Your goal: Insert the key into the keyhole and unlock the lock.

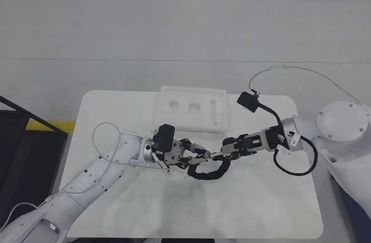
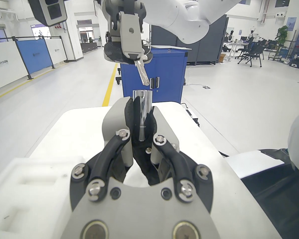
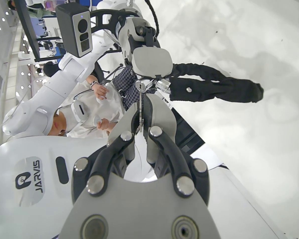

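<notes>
Over the middle of the white desk (image 1: 118,200), the two arms are meeting tip to tip. The left gripper (image 2: 138,105) is pinching the lock's chrome cylinder (image 2: 145,100), with the black fabric-covered cable (image 1: 208,172) looping out beside the grippers. The right gripper (image 2: 125,55) is clamping the key (image 2: 142,72) by its head, the blade pointing at the cylinder's end and its tip hanging just short of it. A white foam tray (image 1: 191,108) is sitting at the desk's far edge.
</notes>
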